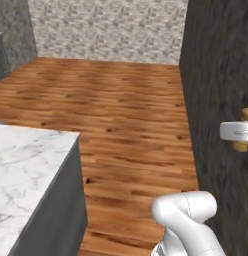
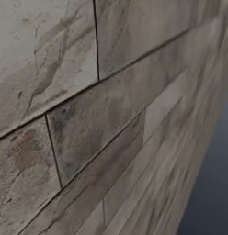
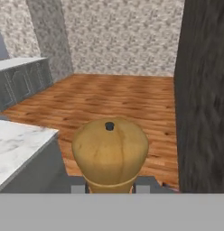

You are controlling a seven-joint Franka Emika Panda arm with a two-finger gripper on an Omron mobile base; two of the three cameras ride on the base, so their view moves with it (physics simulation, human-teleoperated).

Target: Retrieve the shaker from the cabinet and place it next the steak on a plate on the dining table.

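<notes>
The claw (image 3: pixel 109 186) is clamped on the small golden-brown wooden shaker (image 3: pixel 109 153), upright, its rounded top toward the hand camera. Ahead and low to the left lies the corner of the white marble-topped table (image 3: pixel 16 146), the placing spot likely farther along it; wooden floor (image 3: pixel 118 97) stretches beyond.

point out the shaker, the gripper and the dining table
shaker (image 3: pixel 109 151), hand view, rounded top
gripper (image 3: pixel 109 186), hand view, between the fingertips, shut on the waist
dining table (image 1: pixel 26 165), left base view, bare marble top
</notes>
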